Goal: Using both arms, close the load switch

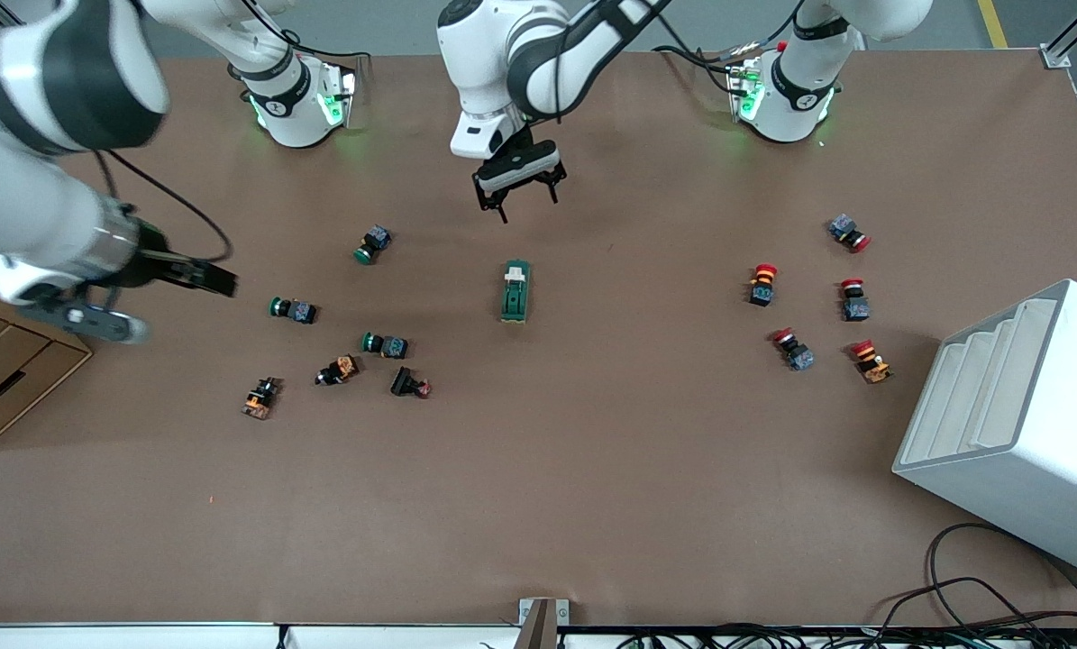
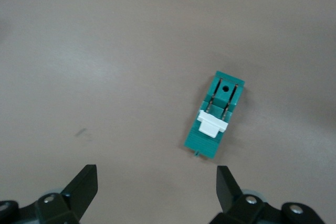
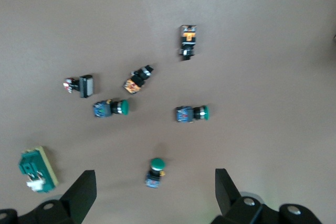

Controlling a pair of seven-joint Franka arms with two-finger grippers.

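The load switch [image 1: 515, 291], a dark green block with a white lever on top, lies on the brown table near its middle. My left gripper [image 1: 528, 205] hangs open and empty above the table, just off the switch's end toward the robots' bases. In the left wrist view the switch [image 2: 215, 123] lies ahead of the open gripper [image 2: 156, 182], slightly to one side. My right gripper [image 1: 218, 279] is open and empty in the air near the right arm's end of the table. In the right wrist view its gripper [image 3: 154, 177] is over a green push-button, and the switch [image 3: 37, 170] shows at the edge.
Several green-capped and orange push-buttons [image 1: 385, 344] lie between the switch and the right arm's end. Several red-capped push-buttons [image 1: 762, 282] lie toward the left arm's end. A white stepped rack [image 1: 1016, 424] stands there too. A cardboard box [image 1: 6, 379] sits under the right arm.
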